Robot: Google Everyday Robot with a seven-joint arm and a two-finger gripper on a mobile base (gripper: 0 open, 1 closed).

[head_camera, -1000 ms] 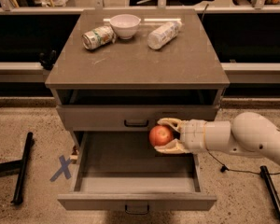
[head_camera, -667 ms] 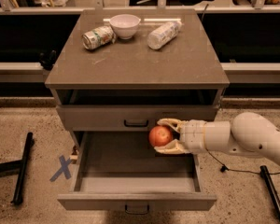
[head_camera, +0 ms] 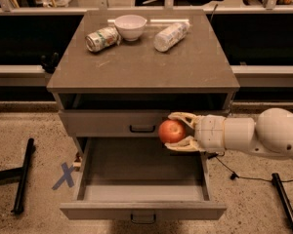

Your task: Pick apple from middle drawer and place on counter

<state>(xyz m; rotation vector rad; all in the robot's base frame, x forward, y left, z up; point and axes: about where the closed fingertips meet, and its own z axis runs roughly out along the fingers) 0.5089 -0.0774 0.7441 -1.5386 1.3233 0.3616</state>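
Note:
The red-orange apple (head_camera: pixel 172 131) is held in my gripper (head_camera: pixel 179 131), whose pale fingers (head_camera: pixel 182 117) close above and below it. My white arm reaches in from the right. The apple hangs above the right rear part of the open middle drawer (head_camera: pixel 141 182), just in front of the shut drawer front above it (head_camera: pixel 112 122). The drawer is pulled out and its inside shows nothing else. The counter (head_camera: pixel 146 62) is the grey-brown top slab, higher than the apple.
On the counter's far side stand a white bowl (head_camera: pixel 130 27), a can lying on its side (head_camera: pixel 101 38) and a plastic bottle lying down (head_camera: pixel 170 35). A blue X (head_camera: pixel 65 175) marks the floor at left, beside a black bar (head_camera: pixel 23 174).
The gripper with the apple has risen slightly and sits a little higher against the upper drawer front. Nothing else has moved.

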